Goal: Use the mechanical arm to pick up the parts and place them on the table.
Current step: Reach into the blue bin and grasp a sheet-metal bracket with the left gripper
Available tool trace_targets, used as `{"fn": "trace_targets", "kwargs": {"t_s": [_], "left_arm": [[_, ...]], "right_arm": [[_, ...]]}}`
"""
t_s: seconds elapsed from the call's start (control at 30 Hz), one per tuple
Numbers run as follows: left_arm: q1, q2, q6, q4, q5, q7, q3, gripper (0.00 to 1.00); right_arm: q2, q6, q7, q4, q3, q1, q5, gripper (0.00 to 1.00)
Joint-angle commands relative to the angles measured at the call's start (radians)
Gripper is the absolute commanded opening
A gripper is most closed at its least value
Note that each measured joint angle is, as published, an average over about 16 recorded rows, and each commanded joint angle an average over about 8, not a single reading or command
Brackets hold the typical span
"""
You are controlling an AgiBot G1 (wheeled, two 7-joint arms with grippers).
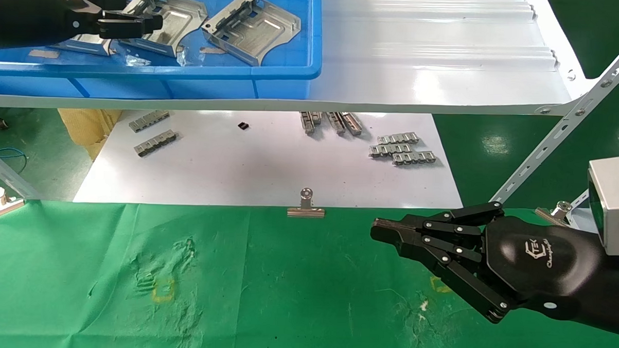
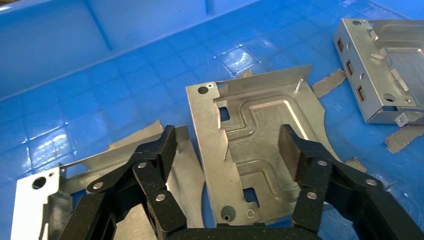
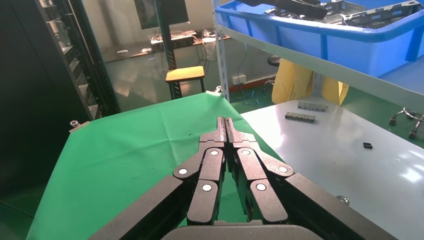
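The blue bin (image 1: 271, 77) sits on the white shelf (image 1: 437, 55), its raised rim walling in three silver parts. The middle part (image 2: 255, 150) is a shiny stamped plate with slots, side walls and a curved cut-out corner, lying flat on the bin floor with open blue floor around it. The left gripper (image 2: 227, 150) hangs just over this part, fingers spread apart to either side of it. Another part (image 1: 253, 28) lies nearby. The right gripper (image 1: 384, 232) rests over the green worktop (image 1: 264, 296), fingers pressed together, empty.
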Motion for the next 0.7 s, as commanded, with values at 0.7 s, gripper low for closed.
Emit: {"fn": "trace_targets", "kwargs": {"t_s": [0.7], "left_arm": [[-0.01,-0.009,-0.002,0.03,-0.01,0.042,-0.007,0.0]], "right_arm": [[0.0,0.0,0.0,0.0,0.0,0.0,0.0,0.0]]}}
